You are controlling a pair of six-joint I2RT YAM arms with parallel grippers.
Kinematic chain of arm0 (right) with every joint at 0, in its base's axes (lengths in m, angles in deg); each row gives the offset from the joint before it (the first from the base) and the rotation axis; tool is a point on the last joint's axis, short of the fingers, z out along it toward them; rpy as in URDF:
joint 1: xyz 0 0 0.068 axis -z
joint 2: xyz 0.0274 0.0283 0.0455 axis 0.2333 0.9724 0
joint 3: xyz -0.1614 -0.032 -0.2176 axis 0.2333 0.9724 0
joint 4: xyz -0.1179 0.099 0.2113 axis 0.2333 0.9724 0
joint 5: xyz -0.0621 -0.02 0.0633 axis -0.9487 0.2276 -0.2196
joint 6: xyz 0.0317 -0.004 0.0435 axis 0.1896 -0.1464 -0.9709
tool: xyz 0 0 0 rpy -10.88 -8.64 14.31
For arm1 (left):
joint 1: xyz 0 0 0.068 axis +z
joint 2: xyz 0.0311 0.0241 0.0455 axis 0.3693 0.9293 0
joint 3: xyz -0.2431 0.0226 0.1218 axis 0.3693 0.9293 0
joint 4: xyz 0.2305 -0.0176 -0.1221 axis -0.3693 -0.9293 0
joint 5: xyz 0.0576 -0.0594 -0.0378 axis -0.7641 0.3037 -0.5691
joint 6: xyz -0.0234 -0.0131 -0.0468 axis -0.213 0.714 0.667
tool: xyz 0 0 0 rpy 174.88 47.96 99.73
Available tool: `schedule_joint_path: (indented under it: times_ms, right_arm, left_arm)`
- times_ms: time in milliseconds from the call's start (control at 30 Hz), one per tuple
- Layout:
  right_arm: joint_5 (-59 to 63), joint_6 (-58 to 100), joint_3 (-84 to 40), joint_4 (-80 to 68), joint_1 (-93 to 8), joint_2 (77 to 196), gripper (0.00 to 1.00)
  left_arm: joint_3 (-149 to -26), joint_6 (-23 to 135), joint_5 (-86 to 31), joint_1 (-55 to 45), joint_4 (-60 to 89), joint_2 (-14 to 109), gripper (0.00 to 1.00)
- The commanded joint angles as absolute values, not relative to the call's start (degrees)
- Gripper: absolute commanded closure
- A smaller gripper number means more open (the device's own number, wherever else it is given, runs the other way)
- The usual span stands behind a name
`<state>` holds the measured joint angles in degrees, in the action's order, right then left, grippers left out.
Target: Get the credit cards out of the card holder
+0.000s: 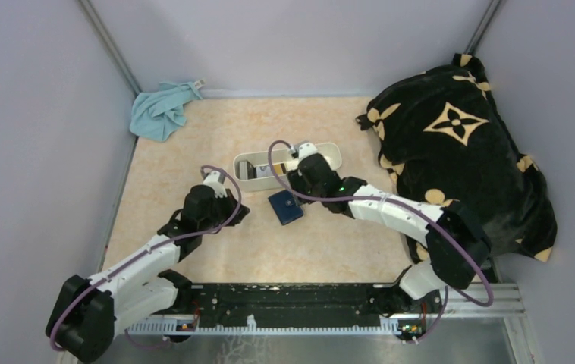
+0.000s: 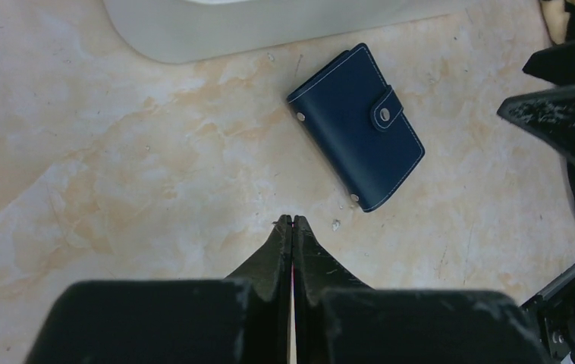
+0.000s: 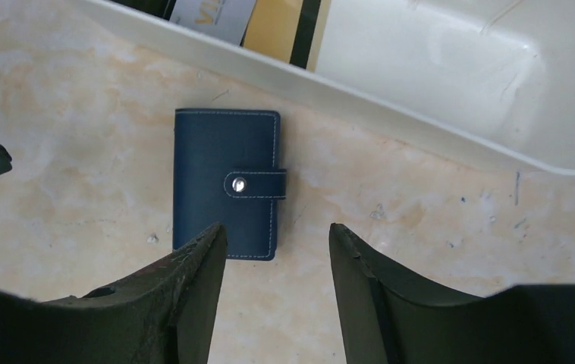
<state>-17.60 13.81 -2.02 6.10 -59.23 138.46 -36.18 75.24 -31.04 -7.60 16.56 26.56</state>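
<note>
Card holder [image 3: 227,182]: lying flat, tab snapped.
Credit cards [image 3: 212,11]: several lying in white tray [image 3: 421,68] just behind card holder; removal looking done, though contents hiding.
Right gripper [image 3: 277,227]: hovering over card holder, gaping, empty.
Left gripper [image 2: 293,221]: sitting near card holder's left, pinching nothing.
</note>
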Motion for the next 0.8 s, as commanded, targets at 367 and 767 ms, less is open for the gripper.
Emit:
schedule_joint_path:
  times_ms: [367,767]
  right_arm:
    - [-21.7,11.8,-8.6,2.5,-66.0,152.5,0.46]
    - [-21.9,11.6,-10.5,2.6,-66.8,157.4,0.45]
  left_arm:
    - [-36.7,75.1,-33.8,-8.2,17.3,27.3,1.0]
    - [-36.9,74.5,-35.3,-8.3,16.5,27.8,0.97]
